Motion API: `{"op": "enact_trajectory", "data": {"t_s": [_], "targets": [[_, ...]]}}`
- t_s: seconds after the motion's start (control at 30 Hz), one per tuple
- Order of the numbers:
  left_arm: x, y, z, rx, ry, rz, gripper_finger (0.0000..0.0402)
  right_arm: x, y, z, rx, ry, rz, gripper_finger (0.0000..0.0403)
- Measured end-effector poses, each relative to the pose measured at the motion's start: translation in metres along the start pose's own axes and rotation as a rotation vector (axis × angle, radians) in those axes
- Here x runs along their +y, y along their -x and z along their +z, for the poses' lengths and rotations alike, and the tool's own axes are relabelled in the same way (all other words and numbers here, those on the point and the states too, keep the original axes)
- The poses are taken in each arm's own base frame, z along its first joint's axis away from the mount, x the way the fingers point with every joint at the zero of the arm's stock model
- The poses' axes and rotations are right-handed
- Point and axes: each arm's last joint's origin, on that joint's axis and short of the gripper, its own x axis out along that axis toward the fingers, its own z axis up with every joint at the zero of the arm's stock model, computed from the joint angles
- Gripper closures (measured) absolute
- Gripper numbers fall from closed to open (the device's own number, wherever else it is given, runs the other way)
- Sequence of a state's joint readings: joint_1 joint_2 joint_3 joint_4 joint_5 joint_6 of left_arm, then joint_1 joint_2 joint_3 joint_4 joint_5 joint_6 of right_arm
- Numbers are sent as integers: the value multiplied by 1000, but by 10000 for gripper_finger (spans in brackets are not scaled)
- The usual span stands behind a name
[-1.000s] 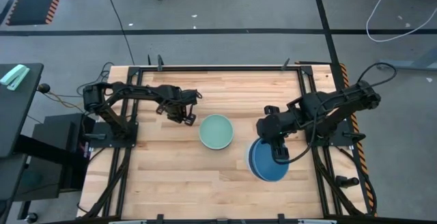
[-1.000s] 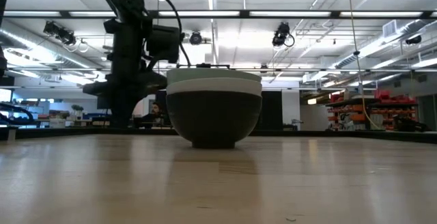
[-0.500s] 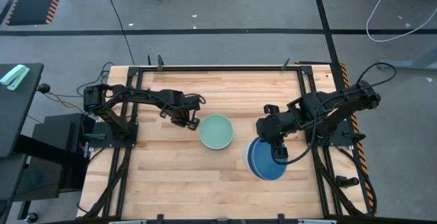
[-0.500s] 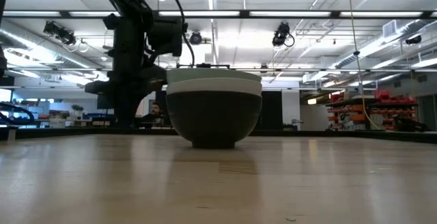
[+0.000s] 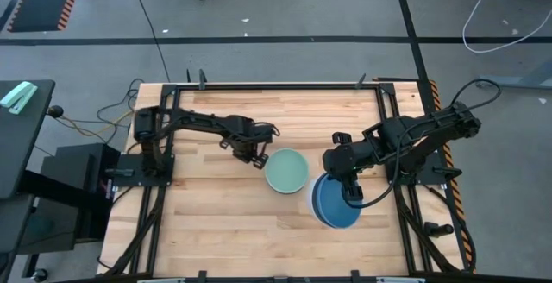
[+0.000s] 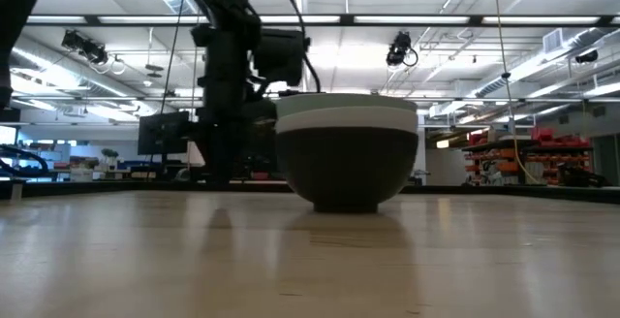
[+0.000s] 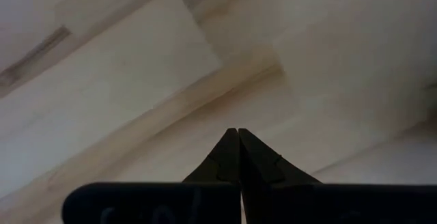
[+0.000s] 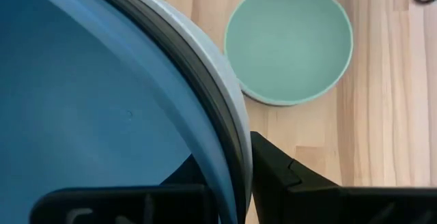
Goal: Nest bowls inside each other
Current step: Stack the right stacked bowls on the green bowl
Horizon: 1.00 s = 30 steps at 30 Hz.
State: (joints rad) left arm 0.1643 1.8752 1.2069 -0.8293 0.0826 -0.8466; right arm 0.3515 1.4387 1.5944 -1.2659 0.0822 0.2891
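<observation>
The left gripper (image 5: 257, 160), fingers pressed together, has pushed the mint bowl stack (image 5: 286, 172) toward the table's (image 5: 216, 223) right edge, now just beside the blue stack (image 5: 335, 204). The low view shows mint nested over white and black. The right gripper (image 5: 352, 195) clamps the blue stack's rim.

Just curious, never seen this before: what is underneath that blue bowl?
The blue bowl sits nested in a stack: a dark rim and a white bowl show around it. Whether more bowls lie beneath is hidden. The right claw grips its rim.
</observation>
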Motion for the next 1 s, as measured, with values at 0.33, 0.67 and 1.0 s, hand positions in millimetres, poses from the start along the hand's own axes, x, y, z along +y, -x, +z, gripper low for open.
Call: {"op": "enact_trajectory", "data": {"t_s": [0.33, 0.67, 1.0], "targets": [[-20, 11, 11, 34, -78, 43, 393, -1, 0, 0, 1, -5, 1, 349], [-16, 44, 6, -44, -119, 21, 388, -22, -2, 7, -5, -87, 10, 349], [0, 105, -16, -240, -111, 43, 376, -52, -7, 16, -7, -172, 39, 349]]}}
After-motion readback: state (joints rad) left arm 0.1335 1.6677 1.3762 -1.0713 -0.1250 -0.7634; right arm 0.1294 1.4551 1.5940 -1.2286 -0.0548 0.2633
